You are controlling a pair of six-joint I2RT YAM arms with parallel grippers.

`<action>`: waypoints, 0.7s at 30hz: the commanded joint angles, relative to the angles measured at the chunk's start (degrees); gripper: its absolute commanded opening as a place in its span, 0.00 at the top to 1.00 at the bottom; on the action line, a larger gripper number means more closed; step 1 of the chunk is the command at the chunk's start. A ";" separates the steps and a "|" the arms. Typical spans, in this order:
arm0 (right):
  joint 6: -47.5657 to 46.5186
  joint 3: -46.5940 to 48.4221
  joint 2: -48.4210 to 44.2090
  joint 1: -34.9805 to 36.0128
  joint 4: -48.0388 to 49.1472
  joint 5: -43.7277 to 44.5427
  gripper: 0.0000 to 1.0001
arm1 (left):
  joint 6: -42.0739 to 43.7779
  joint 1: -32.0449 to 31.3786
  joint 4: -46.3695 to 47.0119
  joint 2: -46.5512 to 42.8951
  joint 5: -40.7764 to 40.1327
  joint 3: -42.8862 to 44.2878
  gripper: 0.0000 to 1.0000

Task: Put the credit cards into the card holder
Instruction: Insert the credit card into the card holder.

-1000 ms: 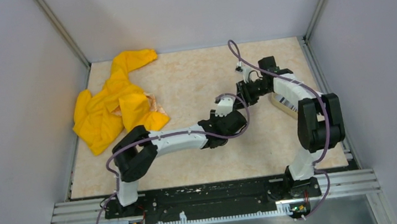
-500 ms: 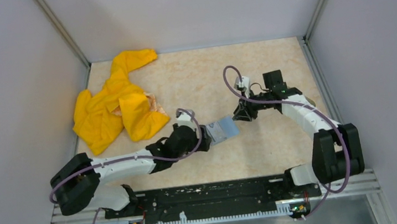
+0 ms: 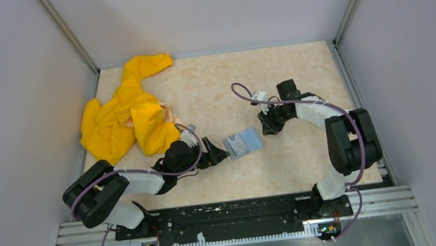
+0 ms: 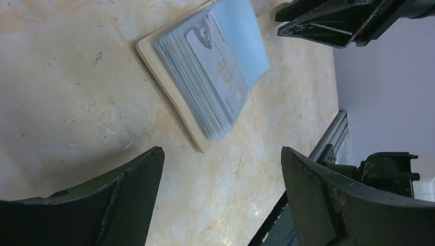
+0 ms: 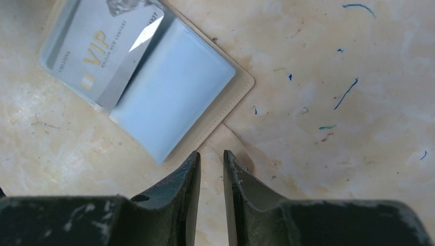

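**Card holder.** The flat tan folding card holder (image 3: 252, 137) lies open, inner face up, on the beige marbled table (image 3: 211, 81). One inner half is a plain pale-blue pocket. The other half carries stepped grey-blue edges; whether these are slots or further cards cannot be told.

**Card.** One shiny silver-grey rectangular card (image 5: 97, 56) marked "VIP" lies on top of the stepped half. Its long edge runs along the holder's fold, and it stays within the tan border.

**Left gripper.** The left gripper (image 3: 218, 151) rests low, just beside the card-bearing side of the holder. Its jaws are spread wide, and only bare table shows between them in the left wrist view. It does not touch the holder and holds nothing.

**Right gripper.** The right gripper (image 5: 211, 156) stands at the opposite, pocket side of the holder, near the corner of the tan border. Its jaws are narrow, with a slim gap through which the table shows. Nothing is held. Contact with the border cannot be confirmed.

**Other item.** A crumpled yellow cloth (image 3: 123, 117) lies well apart from the holder, beyond the left gripper.
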 commanded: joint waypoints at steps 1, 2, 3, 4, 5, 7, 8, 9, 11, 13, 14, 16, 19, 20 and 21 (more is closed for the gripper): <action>1.26 2.91 1.16 0.65 -0.34 3.77 0.77 | -4.95 1.44 6.65 5.06 3.90 2.07 0.10; 1.26 2.95 1.49 0.62 -0.48 3.98 0.77 | -5.50 1.58 6.02 6.05 3.43 2.57 0.09; 1.22 3.03 1.81 0.66 -0.63 4.16 0.78 | -5.97 1.61 4.98 7.07 3.06 3.16 0.09; 1.14 3.12 2.23 0.63 -0.93 4.26 0.78 | -6.37 1.61 3.80 7.93 2.78 3.92 0.08; 1.14 3.26 2.53 0.65 -1.13 4.39 0.79 | -6.60 1.61 2.78 8.80 2.70 4.72 0.08; 1.09 3.44 3.15 0.76 -1.49 4.54 0.79 | -6.97 1.62 1.79 10.69 3.17 6.11 0.08; 1.09 3.52 3.44 0.82 -1.61 4.59 0.79 | -7.09 1.66 1.73 11.53 3.44 6.54 0.08; 1.09 3.59 3.78 0.96 -1.71 4.74 0.80 | -7.32 1.62 1.89 12.38 3.78 6.94 0.08; 1.09 3.72 4.49 1.35 -1.93 5.11 0.80 | -7.97 1.64 2.64 13.82 4.09 7.25 0.08; 1.09 3.87 5.11 1.85 -2.19 5.39 0.81 | -8.39 1.67 3.40 14.99 3.98 7.43 0.08; 1.09 3.92 5.48 2.07 -2.32 5.55 0.81 | -8.41 1.69 3.61 15.62 3.77 7.54 0.09; 1.00 4.14 6.16 2.59 -2.61 5.84 0.81 | -8.19 1.62 3.81 16.32 3.30 7.78 0.09; 0.84 4.44 7.34 3.41 -3.23 6.28 0.82 | -7.65 1.61 5.07 17.14 3.59 8.07 0.09; 0.83 4.57 7.60 3.53 -3.43 6.38 0.82 | -7.56 1.64 5.72 17.34 4.02 8.10 0.10; 0.82 4.63 7.84 3.71 -3.55 6.52 0.83 | -7.39 1.63 6.94 17.59 4.52 8.05 0.10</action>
